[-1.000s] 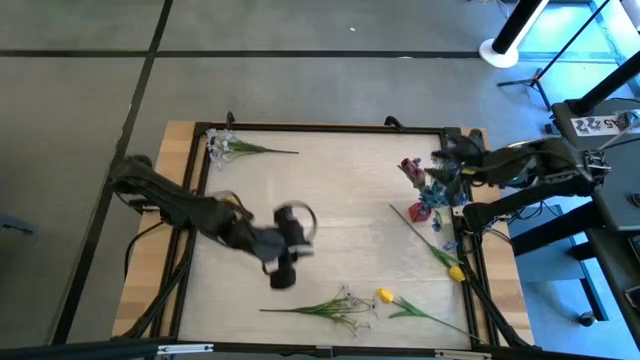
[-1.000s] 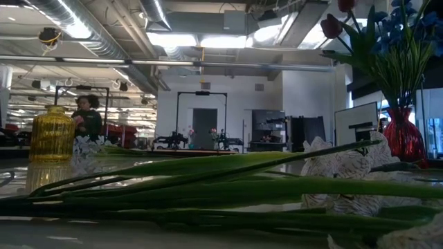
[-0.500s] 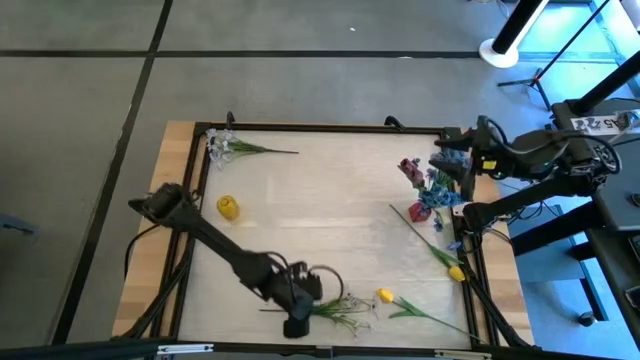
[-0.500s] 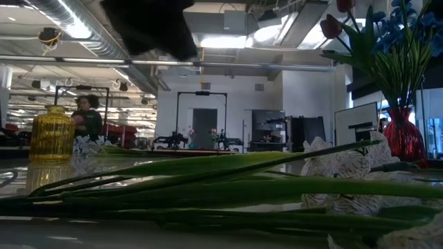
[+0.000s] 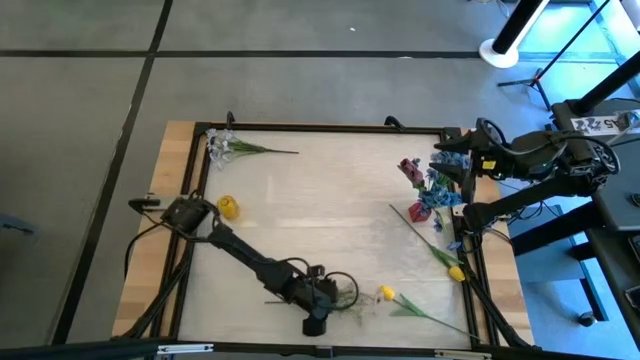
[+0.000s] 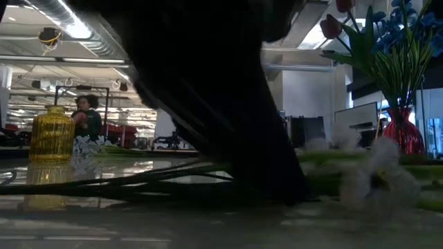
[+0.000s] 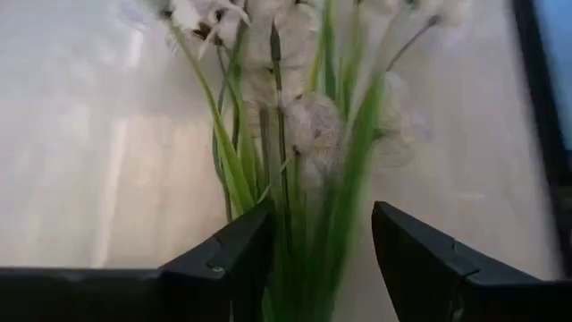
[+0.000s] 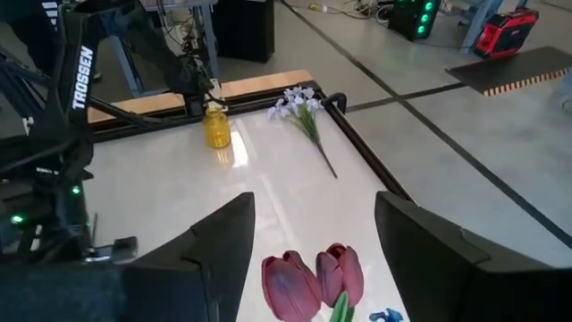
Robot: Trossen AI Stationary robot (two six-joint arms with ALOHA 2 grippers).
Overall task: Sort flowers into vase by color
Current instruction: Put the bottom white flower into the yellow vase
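Observation:
A white sprig point(image 5: 348, 299) lies flat on the table near the front edge. My left gripper point(image 5: 322, 303) is down over it, open, with the green stems point(image 7: 308, 206) running between its two fingers point(image 7: 234, 255). In the low view the gripper is a dark mass point(image 6: 208, 104) in front of the stems. A yellow tulip point(image 5: 385, 294) lies just right of the sprig. At the far right my right gripper point(image 8: 313, 206) hangs open above the red vase point(image 6: 403, 135) that holds blue flowers and dark red tulips point(image 8: 313, 279). My left gripper comes from above with one finger on each side of the white sprig's stems point(image 7: 295, 241), below the blossoms. The fingers lie across the stems. I cannot tell whether either finger touches them. The sprig lies on the table.
A yellow vase point(image 5: 228, 207) stands at the left. A pale sprig point(image 5: 224, 146) lies in the far left corner. A second yellow tulip point(image 5: 456, 271) lies by the right rail. A black frame point(image 5: 320, 127) borders the table. A person point(image 6: 86, 114) is in the room behind.
My left gripper has swung from the table's middle to the near edge and come down over the white sprig. In the low view the sprig's stems now lie lower and farther off, and its blossoms are blurred. My right gripper has risen slightly.

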